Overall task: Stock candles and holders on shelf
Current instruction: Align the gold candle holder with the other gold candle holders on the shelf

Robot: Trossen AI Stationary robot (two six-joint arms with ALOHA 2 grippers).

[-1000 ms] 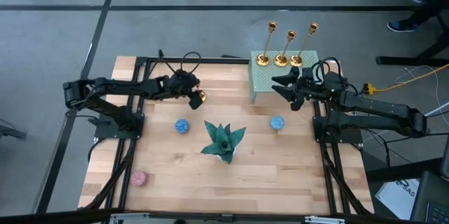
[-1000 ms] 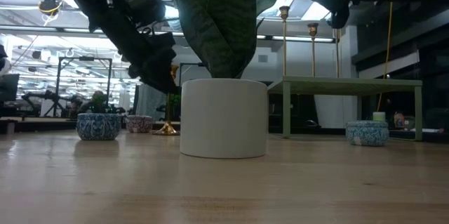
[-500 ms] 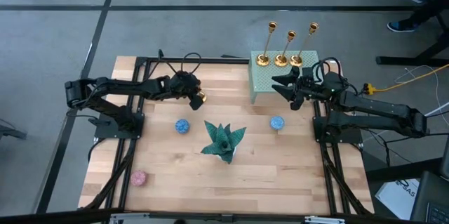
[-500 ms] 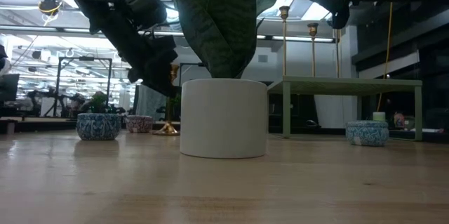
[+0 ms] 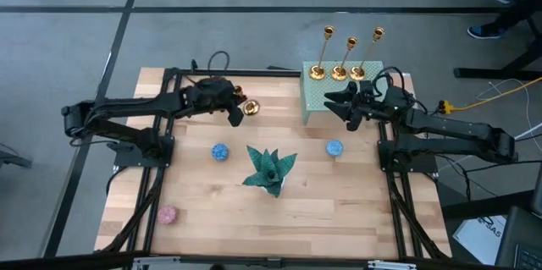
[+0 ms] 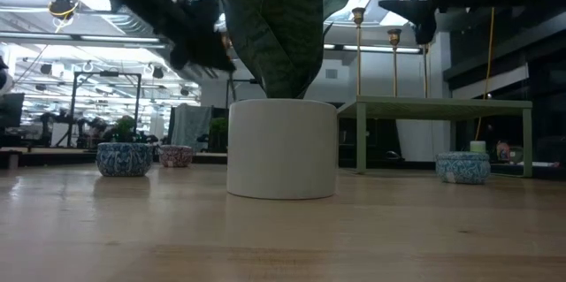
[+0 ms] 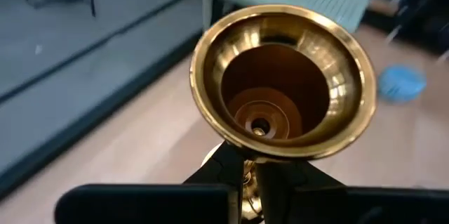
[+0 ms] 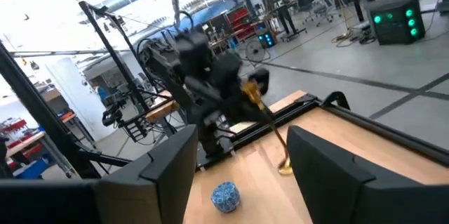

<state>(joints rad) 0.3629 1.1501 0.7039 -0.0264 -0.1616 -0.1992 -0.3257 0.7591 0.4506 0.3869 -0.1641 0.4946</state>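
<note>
Left gripper (image 5: pixel 235 107) has just clamped shut on the stem of the fourth slim shiny gold candlestick holder (image 5: pixel 250 107) and lifted it clear of the wooden tabletop (image 5: pixel 203 194). A second ago the holder stood upright on the wood with the jaws half open around it; half a second ago the jaws were closed and it was still down. Now the high view shows it tilted over, flared base toward the shelf side, and the low view no longer has its base on the table beside the pots. The left wrist view looks straight into the open candle cup at the top (image 7: pixel 283 80), with the fingers (image 7: pixel 223 171) pinched on the stem right below it.

The other three gold holders (image 5: pixel 339 52) stand in a row along the far edge of the pale green perforated-metal shelf (image 5: pixel 326 96).

Right gripper (image 5: pixel 349 107) hovers over the shelf's near side, jaws parted, holding nothing, unchanged over the last second.

Candles all still on the table: small round blue speckled puck (image 5: pixel 220 151) left of the teal spiky plant-shaped ornament in its white pot (image 5: pixel 269 171), second blue one (image 5: pixel 334 147) just in front of the shelf, pink one (image 5: pixel 167 215) near the front-left corner. The mauve-grey one is not visible.

Read: the pick is done and the carry to the shelf is starting. The holder is off vertical in the grip, so it needs righting before set-down. The right arm sits on the approach path, so collision is a risk.
</note>
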